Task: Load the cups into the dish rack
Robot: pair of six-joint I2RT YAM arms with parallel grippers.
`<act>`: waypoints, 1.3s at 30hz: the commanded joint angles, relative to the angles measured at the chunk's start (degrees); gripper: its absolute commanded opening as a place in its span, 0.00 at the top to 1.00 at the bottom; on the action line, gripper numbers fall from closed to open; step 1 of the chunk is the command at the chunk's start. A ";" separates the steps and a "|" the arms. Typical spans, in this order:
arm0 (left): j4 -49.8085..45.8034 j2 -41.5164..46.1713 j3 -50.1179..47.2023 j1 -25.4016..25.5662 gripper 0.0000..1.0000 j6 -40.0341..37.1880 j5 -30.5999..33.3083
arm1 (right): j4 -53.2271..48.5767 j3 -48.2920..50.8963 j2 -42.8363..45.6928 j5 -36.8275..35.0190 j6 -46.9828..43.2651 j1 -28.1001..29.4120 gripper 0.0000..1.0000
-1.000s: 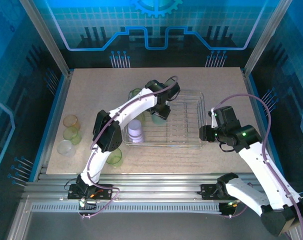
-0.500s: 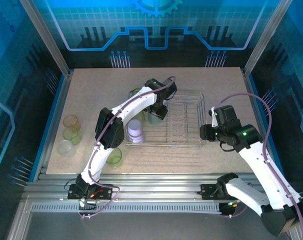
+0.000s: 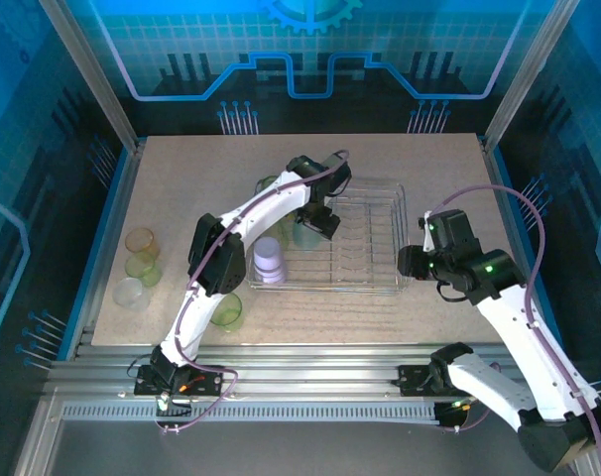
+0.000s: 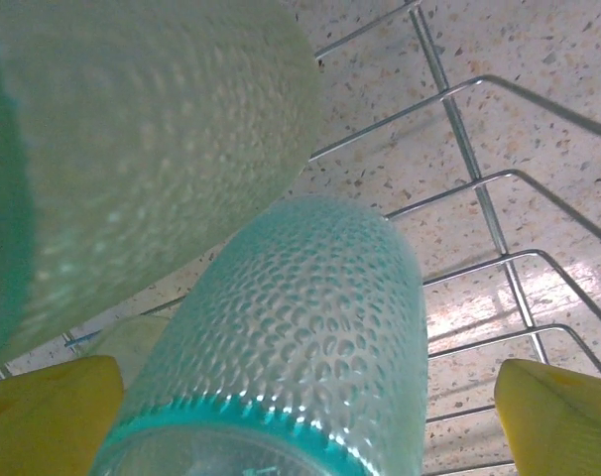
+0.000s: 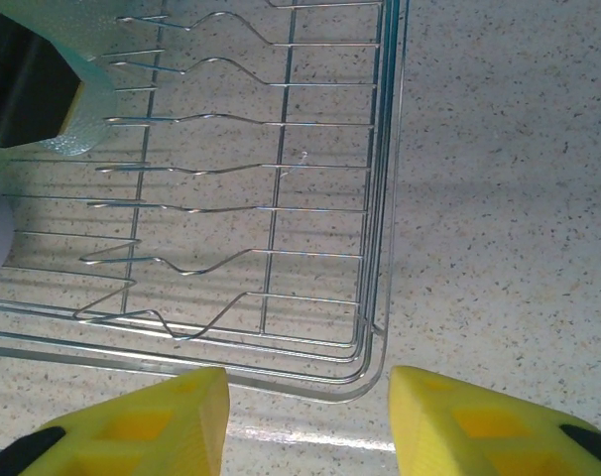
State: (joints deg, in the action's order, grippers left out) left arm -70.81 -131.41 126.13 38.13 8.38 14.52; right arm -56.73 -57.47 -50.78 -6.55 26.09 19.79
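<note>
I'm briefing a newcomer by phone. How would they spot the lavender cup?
Find the silver wire dish rack at the scene's centre. The lavender cup stands inside its near-left corner. It alone is pale purple, unlike the teal cup beside it and the green cup just outside.

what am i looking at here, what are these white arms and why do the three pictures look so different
These are two robot arms bolted to a table's edge, each ending in a two-finger gripper. The wide picture comes from a camera above and behind them; the close-ups come from wrist cameras, so the yellow shapes are each gripper's fingers. On the table stands a wire dish rack holding a lavender cup and a teal cup. More cups wait on the table's left. The left gripper is open around the teal cup, not clamping it. The right gripper is open and empty above the rack's corner.
</note>
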 commanded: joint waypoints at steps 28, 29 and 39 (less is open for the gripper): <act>30.35 86.06 -69.88 2.31 0.03 8.09 13.17 | 8.42 -14.65 -13.34 5.85 13.03 22.00 0.53; 29.39 88.26 -70.74 2.31 0.03 9.11 14.26 | 8.92 -15.74 -15.62 4.87 13.46 24.52 0.53; 23.39 109.39 -74.15 2.30 0.02 15.95 26.61 | 7.06 -36.47 -46.76 0.96 12.73 45.52 0.51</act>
State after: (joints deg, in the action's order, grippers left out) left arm -45.30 -24.56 52.71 40.62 22.00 36.45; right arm -47.86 -88.90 -93.67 -3.70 38.59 62.52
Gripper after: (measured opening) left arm 0.979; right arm 0.486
